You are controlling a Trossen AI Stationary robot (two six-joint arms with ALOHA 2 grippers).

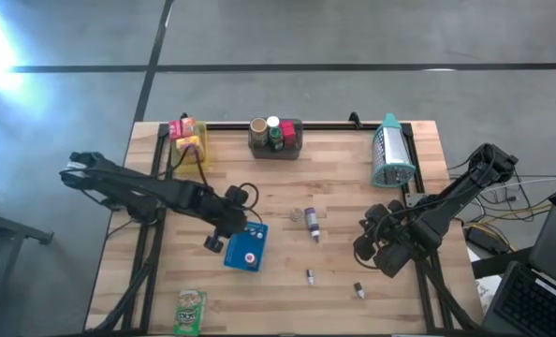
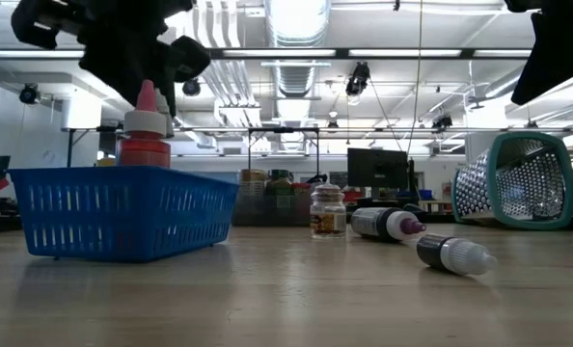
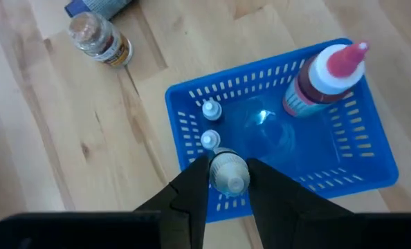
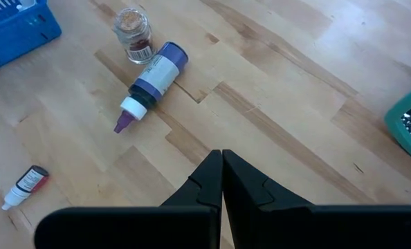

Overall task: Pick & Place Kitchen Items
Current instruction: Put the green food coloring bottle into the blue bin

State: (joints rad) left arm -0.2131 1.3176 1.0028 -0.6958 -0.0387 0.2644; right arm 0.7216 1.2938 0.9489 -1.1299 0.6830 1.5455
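The small white-capped bottle [image 3: 229,173] is clamped between the fingers [image 3: 192,197] of the left gripper [image 3: 227,181], held above the back end of the blue basket [image 3: 378,149]. Inside the basket stand a red sauce bottle [image 3: 323,79] with a white collar and red tip, upright at one end, and two tiny white-capped bottles [image 3: 211,111] close together by the opposite wall (just by the held one). The basket sits on the worktop [image 1: 287,192], left of centre in the high view.

Outside the basket, near mid-worktop, a small spice jar [image 4: 134,34] stands upright. Just beside it a purple-tipped bottle [image 4: 152,81] lies on its side. A tiny red-labelled bottle [image 4: 25,186] lies apart from both, and another tiny bottle [image 1: 359,291] rests nearer the front edge. A green packet [image 1: 191,312] lies at the front left corner.

At the back edge: pink and yellow boxes [image 1: 186,138] at the left, a grey bin [image 1: 275,137] holding jars in the middle, and a teal-trimmed metal grater [image 1: 391,154] tipped on its side at the right.

The right gripper [image 4: 222,181] hangs over bare worktop at the right, fingers pressed together with nothing between them.
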